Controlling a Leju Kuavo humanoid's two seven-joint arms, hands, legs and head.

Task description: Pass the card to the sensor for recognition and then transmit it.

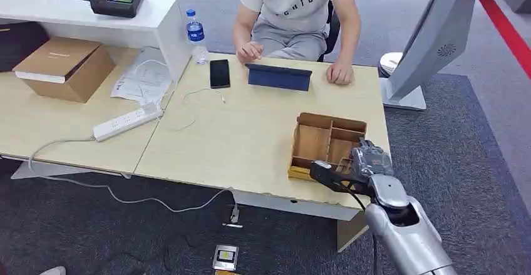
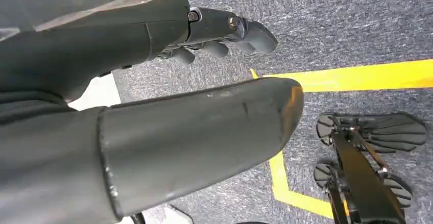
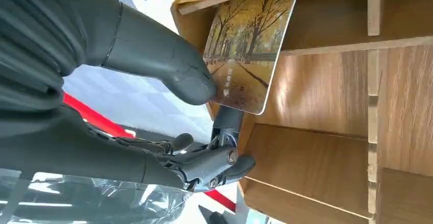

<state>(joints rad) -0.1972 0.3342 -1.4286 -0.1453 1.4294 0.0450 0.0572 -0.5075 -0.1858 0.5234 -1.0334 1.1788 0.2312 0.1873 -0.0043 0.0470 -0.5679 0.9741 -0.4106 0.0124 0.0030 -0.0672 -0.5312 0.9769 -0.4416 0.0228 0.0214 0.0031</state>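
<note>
The card (image 3: 245, 50) is pinched by the right hand (image 3: 199, 89) at the box (image 3: 327, 147); the left hand (image 2: 204, 81) hangs empty. Sensing and handover are judged undone.

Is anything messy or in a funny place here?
Yes. A small card-like thing lies on the carpet below the table, not on it. A white cable also trails off the table onto the floor. The right robot hand holds the picture card at the wooden box.
</note>
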